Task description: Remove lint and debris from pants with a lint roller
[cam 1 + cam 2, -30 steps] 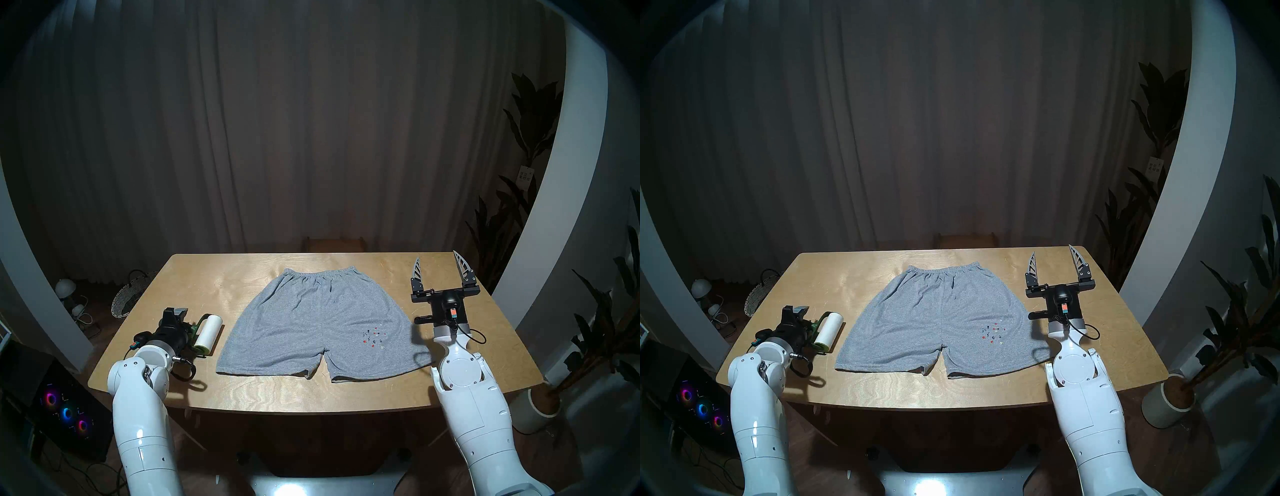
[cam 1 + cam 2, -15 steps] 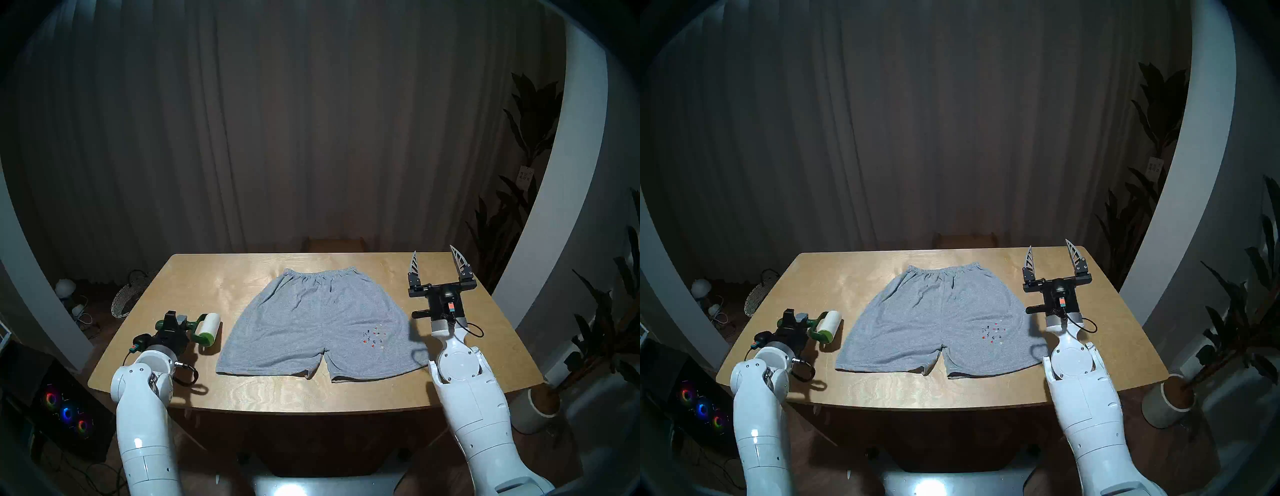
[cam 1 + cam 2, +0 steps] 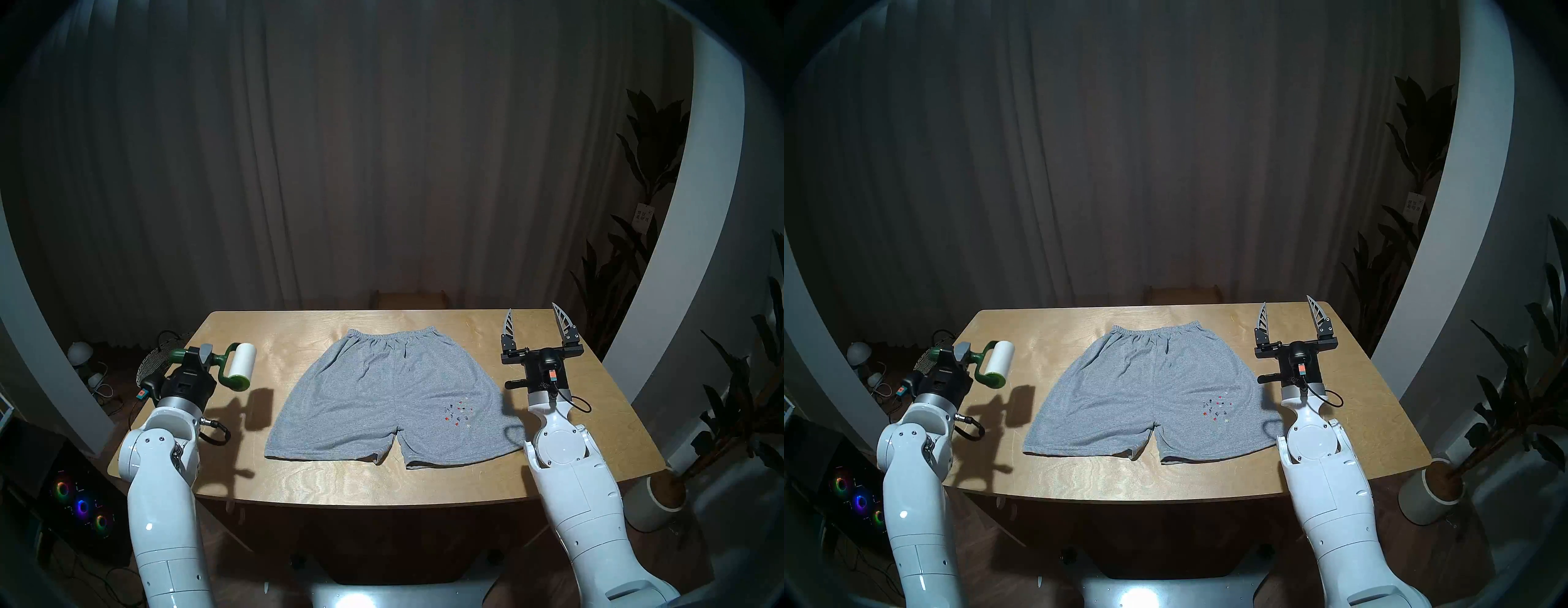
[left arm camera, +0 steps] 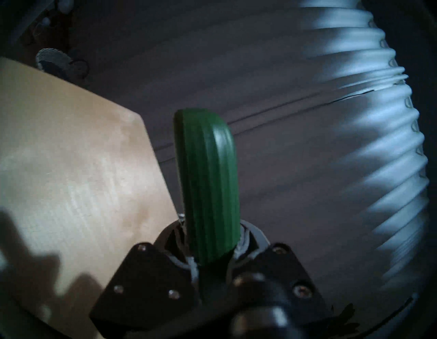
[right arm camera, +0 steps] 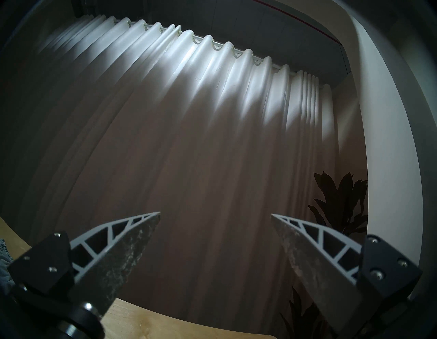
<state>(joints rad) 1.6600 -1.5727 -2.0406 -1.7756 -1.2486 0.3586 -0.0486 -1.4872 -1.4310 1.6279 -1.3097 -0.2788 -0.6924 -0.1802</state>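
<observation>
The grey shorts [image 3: 382, 395] [image 3: 1144, 395] lie flat in the middle of the wooden table [image 3: 382, 479], waistband at the far side. A small cluster of red, black and white specks [image 3: 457, 412] [image 3: 1216, 408] sits on the right leg. My left gripper [image 3: 203, 356] [image 3: 961, 351] is shut on the green ribbed handle [image 4: 208, 184] of the lint roller [image 3: 241, 366] [image 3: 998, 361] and holds it in the air above the table's left side, white roll toward the shorts. My right gripper [image 3: 535, 317] [image 3: 1289, 310] [image 5: 215, 217] is open and empty, raised right of the shorts.
A woven basket [image 3: 155, 365] and small white lamps [image 3: 80, 352] stand on the floor left of the table. A computer case with coloured fans [image 3: 80, 505] is at the lower left. Potted plants [image 3: 662, 488] stand at the right. Curtains hang behind.
My left gripper has lifted the lint roller off the table and carried it straight up, so its shadow now falls beside the shorts. The right arm has barely moved.
</observation>
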